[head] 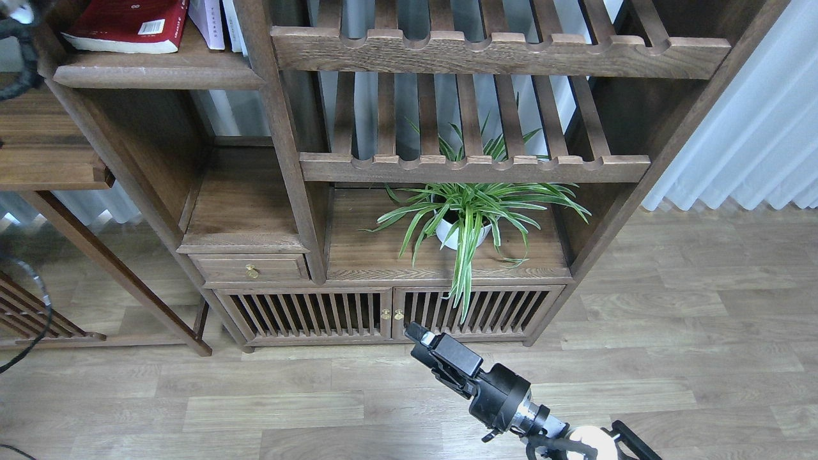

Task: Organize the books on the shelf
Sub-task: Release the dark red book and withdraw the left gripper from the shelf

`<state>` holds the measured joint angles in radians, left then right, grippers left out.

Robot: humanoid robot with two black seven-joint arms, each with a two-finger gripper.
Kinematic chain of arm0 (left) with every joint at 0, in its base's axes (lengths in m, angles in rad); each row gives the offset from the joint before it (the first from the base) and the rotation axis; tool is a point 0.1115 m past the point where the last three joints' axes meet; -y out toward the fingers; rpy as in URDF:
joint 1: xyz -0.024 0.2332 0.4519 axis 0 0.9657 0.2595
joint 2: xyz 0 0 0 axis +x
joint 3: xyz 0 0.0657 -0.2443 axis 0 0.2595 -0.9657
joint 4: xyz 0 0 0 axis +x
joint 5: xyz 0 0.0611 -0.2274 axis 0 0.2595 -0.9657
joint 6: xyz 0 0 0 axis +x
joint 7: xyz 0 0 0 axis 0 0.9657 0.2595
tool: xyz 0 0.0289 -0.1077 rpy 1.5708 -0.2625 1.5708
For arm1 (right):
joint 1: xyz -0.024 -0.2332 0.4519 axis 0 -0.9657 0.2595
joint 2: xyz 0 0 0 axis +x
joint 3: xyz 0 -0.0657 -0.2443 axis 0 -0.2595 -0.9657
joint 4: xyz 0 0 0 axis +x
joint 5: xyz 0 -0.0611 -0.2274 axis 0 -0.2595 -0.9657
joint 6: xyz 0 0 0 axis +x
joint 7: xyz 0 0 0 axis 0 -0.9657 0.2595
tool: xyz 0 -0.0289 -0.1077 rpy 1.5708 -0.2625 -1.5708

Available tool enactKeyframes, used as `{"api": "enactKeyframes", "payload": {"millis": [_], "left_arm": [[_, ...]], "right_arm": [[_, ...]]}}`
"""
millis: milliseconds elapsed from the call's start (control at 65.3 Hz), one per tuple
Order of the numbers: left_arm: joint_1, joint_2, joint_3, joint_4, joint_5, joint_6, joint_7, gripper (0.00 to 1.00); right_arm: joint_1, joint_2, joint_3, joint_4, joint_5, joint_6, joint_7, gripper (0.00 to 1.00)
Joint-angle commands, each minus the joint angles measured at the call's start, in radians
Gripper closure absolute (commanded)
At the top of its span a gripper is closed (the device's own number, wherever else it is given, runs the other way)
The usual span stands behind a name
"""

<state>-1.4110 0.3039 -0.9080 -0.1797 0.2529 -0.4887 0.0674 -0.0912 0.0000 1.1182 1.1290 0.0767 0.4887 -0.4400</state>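
Your right gripper (pixel 418 335) hangs low near the floor, holding nothing; it's too dark to tell if it's open. The left one's out of view. The red book (pixel 128 24) lies flat on the shelf (pixel 160 73) far left, beside the upright pale books (pixel 211 22). Probably your left gripper's bringing a book to the shelf; next you'd reach way up-left.

Matt dark-brown wooden shelf (pixel 160 75), glossy red paperback cover (pixel 128 19), matt black plastic right hand (pixel 418 333), pale wood-grain floor (pixel 671 319)
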Motion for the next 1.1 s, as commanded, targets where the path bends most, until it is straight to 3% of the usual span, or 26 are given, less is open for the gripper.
{"api": "enactKeyframes", "payload": {"millis": [0, 77, 199, 260, 337, 429, 551, 674, 766, 965, 1088], "left_arm": [[-0.005, -0.014, -0.002, 0.005, 0.052, 0.0, 0.0, 0.97], [-0.005, -0.022, 0.003, 0.011, 0.052, 0.0, -0.006, 0.91], [-0.002, -0.055, 0.009, 0.017, 0.052, 0.0, -0.037, 0.58], [0.001, -0.068, 0.014, 0.019, 0.052, 0.0, -0.07, 0.44], [0.009, -0.092, 0.02, 0.017, 0.048, 0.0, -0.136, 0.13], [0.026, -0.109, 0.018, -0.003, 0.043, 0.0, -0.182, 0.02], [0.052, -0.098, 0.003, -0.05, 0.032, 0.0, -0.215, 0.0], [0.11, -0.059, -0.002, -0.185, -0.01, 0.0, -0.236, 0.0], [0.132, -0.042, -0.005, -0.221, -0.014, 0.0, -0.239, 0.0], [0.167, -0.022, -0.057, -0.305, -0.014, 0.0, -0.29, 0.0], [0.17, -0.017, -0.089, -0.343, -0.014, 0.0, -0.293, 0.0]], "right_arm": [[-0.001, 0.0, 0.0, 0.0, 0.0, 0.0, 0.0, 0.01], [-0.001, 0.0, 0.0, 0.0, 0.0, 0.0, 0.0, 0.01], [-0.001, 0.0, 0.0, 0.002, 0.0, 0.0, 0.0, 0.01], [-0.001, 0.0, 0.003, 0.002, 0.0, 0.0, 0.0, 0.01], [-0.009, 0.0, 0.003, 0.003, 0.0, 0.0, 0.0, 0.01], [-0.01, 0.0, 0.003, 0.003, 0.0, 0.0, 0.001, 0.01], [-0.01, 0.0, 0.003, 0.003, 0.0, 0.0, 0.0, 0.01], [-0.01, 0.0, 0.003, 0.002, 0.0, 0.0, 0.0, 0.01], [-0.01, 0.0, 0.003, 0.002, 0.001, 0.0, 0.0, 0.01], [-0.01, 0.0, 0.009, 0.002, 0.001, 0.0, 0.0, 0.01], [-0.01, 0.0, 0.011, 0.0, 0.001, 0.0, 0.001, 0.01]]}}
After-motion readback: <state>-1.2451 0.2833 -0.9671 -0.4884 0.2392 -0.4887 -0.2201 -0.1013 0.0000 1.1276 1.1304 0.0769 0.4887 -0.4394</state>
